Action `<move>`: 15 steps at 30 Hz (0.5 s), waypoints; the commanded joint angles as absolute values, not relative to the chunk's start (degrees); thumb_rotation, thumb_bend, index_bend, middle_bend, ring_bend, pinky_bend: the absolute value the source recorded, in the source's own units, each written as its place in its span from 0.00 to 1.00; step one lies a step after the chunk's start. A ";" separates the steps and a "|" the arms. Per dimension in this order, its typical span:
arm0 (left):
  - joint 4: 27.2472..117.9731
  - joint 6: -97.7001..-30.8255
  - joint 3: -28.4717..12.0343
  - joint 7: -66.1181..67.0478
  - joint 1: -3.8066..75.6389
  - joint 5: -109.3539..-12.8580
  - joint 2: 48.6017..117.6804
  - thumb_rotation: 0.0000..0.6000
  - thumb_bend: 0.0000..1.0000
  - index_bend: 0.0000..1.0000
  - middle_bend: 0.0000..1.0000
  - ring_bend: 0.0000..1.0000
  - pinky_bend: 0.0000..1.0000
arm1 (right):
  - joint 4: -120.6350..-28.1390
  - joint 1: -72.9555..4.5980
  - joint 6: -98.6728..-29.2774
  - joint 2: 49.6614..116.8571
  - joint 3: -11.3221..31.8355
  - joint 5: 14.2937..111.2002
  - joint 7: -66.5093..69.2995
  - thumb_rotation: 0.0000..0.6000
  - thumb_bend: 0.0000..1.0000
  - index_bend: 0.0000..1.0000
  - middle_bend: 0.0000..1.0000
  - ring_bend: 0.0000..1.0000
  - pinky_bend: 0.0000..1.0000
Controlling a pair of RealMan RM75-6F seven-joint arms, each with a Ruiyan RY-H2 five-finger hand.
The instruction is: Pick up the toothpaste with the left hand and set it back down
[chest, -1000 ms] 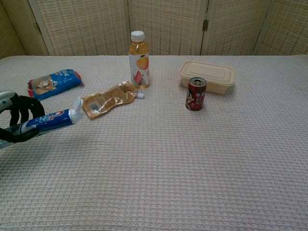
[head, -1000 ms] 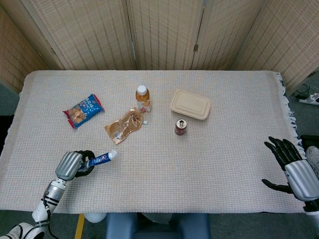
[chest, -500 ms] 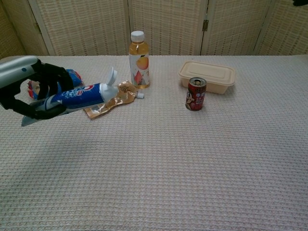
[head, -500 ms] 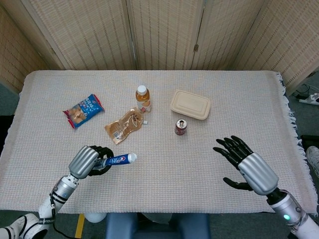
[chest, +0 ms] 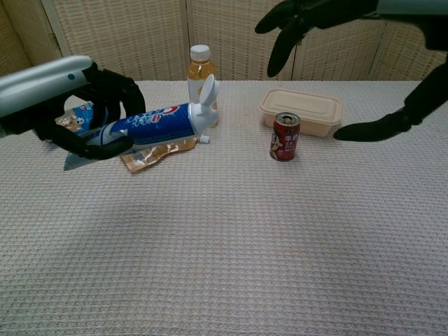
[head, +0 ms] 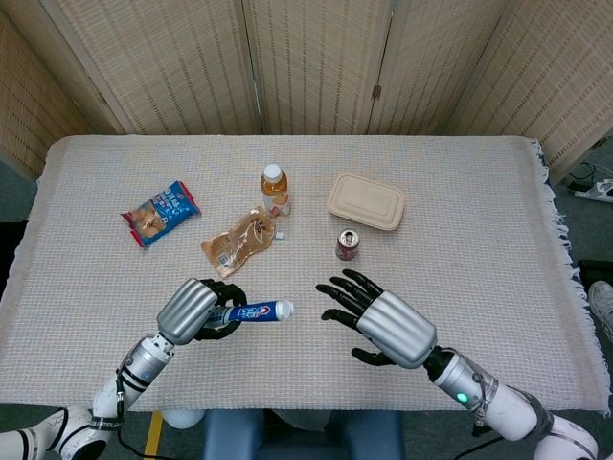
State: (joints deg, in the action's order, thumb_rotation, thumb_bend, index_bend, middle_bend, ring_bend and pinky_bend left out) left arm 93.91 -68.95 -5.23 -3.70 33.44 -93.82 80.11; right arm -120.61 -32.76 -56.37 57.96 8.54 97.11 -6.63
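My left hand (head: 196, 310) (chest: 84, 105) grips the blue and white toothpaste tube (head: 257, 311) (chest: 161, 124) and holds it raised above the table, cap pointing right. My right hand (head: 378, 319) (chest: 318, 17) hovers open just right of the tube's cap, fingers spread, with a small gap between the two. In the chest view the right hand fills the upper right, its thumb (chest: 371, 129) low beside the beige box.
A juice bottle (head: 274, 188), a brown pouch (head: 238, 241), a blue snack bag (head: 159, 212), a red can (head: 348, 244) and a beige lidded box (head: 366, 201) lie on the cloth-covered table (head: 479, 220), all beyond the hands.
My left hand has carried the toothpaste up and to the right. My right hand has swung in from the right table edge to the middle, close to the tube's cap.
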 commanded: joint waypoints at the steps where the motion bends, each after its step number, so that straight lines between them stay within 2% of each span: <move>1: 94.48 -68.45 -5.36 -3.01 33.79 -93.22 80.52 1.00 0.84 0.78 0.80 0.70 0.67 | -120.95 -34.70 -54.79 60.06 10.00 94.70 -7.34 1.00 0.32 0.31 0.09 0.04 0.00; 15: 95.52 -67.63 -5.38 -0.79 34.57 -91.75 81.33 1.00 0.84 0.78 0.80 0.70 0.67 | -119.66 -39.32 -51.93 64.34 11.29 87.92 -12.20 1.00 0.32 0.31 0.09 0.03 0.00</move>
State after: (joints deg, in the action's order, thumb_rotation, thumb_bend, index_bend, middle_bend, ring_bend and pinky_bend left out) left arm 95.51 -67.62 -5.38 -0.79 34.57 -91.75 81.34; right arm -119.72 -38.89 -52.33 63.98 11.24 88.56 -11.58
